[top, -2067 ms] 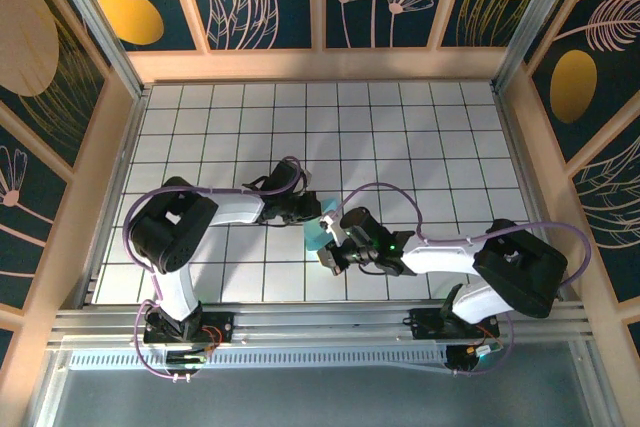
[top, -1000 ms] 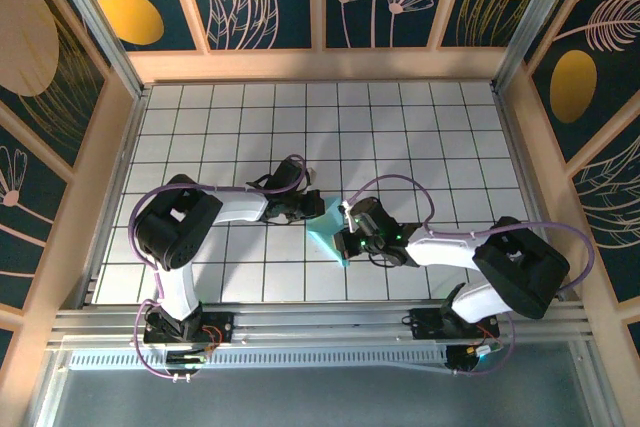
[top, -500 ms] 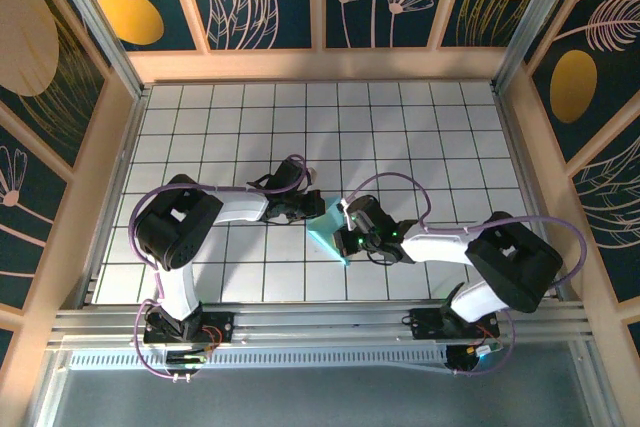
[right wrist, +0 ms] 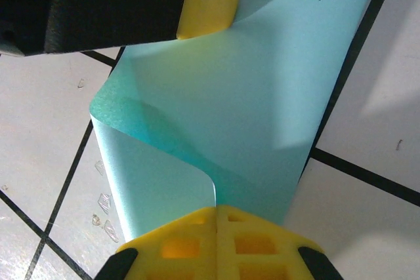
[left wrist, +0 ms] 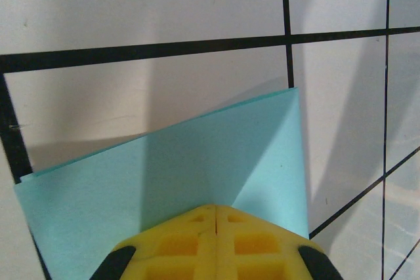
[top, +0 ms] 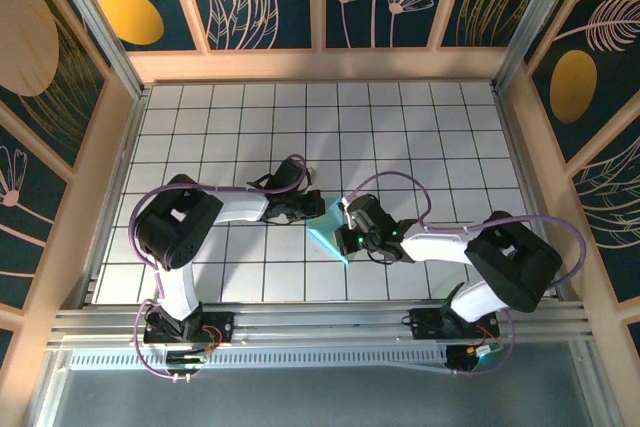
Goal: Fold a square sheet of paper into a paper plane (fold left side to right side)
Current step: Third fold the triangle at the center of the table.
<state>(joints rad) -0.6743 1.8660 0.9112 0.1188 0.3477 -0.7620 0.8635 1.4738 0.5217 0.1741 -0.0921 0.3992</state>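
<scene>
Left gripper, fingers together, pins the paper at eleven o'clock, likely so it stays put. Right gripper, fingers together, pushes the curled side down at four o'clock.

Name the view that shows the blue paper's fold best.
Right wrist: the paper sits close, its rolled-over edge plain. Left wrist shows a flat creased corner; top external, a small distant patch.
</scene>
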